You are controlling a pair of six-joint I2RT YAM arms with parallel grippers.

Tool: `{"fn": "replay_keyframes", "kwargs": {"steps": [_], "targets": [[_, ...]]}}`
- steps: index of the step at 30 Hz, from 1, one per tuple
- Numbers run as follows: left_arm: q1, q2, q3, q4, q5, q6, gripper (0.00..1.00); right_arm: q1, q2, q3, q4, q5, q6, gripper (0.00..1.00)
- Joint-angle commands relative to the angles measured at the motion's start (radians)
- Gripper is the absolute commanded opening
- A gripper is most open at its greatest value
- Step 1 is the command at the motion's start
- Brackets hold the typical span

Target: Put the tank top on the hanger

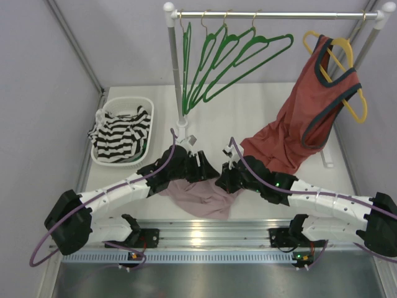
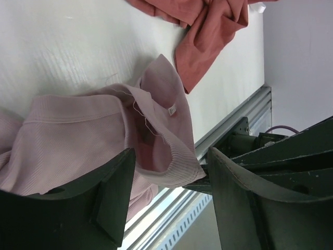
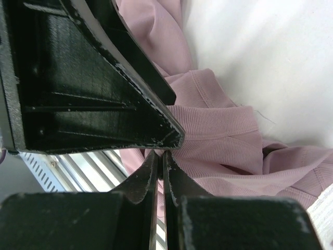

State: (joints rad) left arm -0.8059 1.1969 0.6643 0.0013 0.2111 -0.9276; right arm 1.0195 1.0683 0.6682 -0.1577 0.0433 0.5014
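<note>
straddling tank top (image 2: 78, 135): left end effector (image 2: 170, 154)

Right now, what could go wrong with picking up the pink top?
The left tool is open around just the hem of the tank top, so it might grab too little and slip. The right tool sits very near it; they could bump. The red top lies close and might get snagged.

I log from my remote view: pale grey-lilac walls (image 1: 43, 68) on three sides — white bench (image 1: 248, 108), aluminium rail (image 1: 211, 231) along its near edge, chrome garment rack (image 1: 279, 14) at back — even, soft light.
</note>
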Motion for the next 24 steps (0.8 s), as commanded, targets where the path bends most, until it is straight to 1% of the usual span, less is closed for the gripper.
{"fn": "replay_keyframes", "kwargs": {"steps": [1,4,7,8,10,11,12,13,14,15,17,18,20,22,24], "targets": [[0.002,0.021,-0.006,0.120,0.059,-0.054,0.63,0.016,-0.005,0.013,0.072,0.013,0.005,0.00],[0.002,0.035,-0.012,0.120,0.067,-0.070,0.62,0.017,-0.004,0.013,0.072,0.016,0.003,0.00],[0.001,0.033,-0.020,0.114,0.067,-0.073,0.56,0.019,-0.002,0.010,0.072,0.021,0.006,0.00],[0.002,0.029,-0.020,0.106,0.060,-0.071,0.47,0.019,0.001,0.007,0.072,0.023,0.006,0.00],[0.001,0.023,-0.022,0.091,0.050,-0.066,0.36,0.021,0.004,0.007,0.069,0.023,0.011,0.04],[0.002,0.021,-0.020,0.079,0.047,-0.062,0.29,0.019,0.007,0.007,0.066,0.024,0.012,0.10],[0.002,0.018,-0.019,0.056,0.031,-0.054,0.13,0.021,0.005,0.005,0.061,0.027,0.014,0.14],[0.002,0.020,-0.019,0.037,0.022,-0.051,0.06,0.021,0.007,0.005,0.038,0.041,0.025,0.20],[0.002,0.020,-0.020,0.020,0.011,-0.047,0.00,0.021,-0.001,0.004,0.026,0.053,0.034,0.30],[0.002,0.020,-0.020,-0.033,-0.004,-0.034,0.00,0.021,-0.007,0.001,0.003,0.070,0.043,0.34],[0.002,0.012,-0.047,-0.050,-0.035,-0.028,0.00,0.019,-0.030,-0.002,-0.075,0.145,0.083,0.39],[0.002,0.007,-0.061,-0.055,-0.042,-0.027,0.00,0.021,-0.039,-0.008,-0.094,0.164,0.092,0.45],[0.002,-0.002,-0.095,-0.072,-0.068,-0.027,0.00,0.016,-0.060,-0.019,-0.155,0.248,0.153,0.51],[0.002,-0.006,-0.111,-0.098,-0.090,-0.020,0.00,0.005,-0.068,-0.025,-0.242,0.305,0.208,0.52],[0.002,-0.025,-0.134,-0.106,-0.102,-0.019,0.00,-0.033,-0.068,-0.047,-0.279,0.306,0.233,0.49]]}}
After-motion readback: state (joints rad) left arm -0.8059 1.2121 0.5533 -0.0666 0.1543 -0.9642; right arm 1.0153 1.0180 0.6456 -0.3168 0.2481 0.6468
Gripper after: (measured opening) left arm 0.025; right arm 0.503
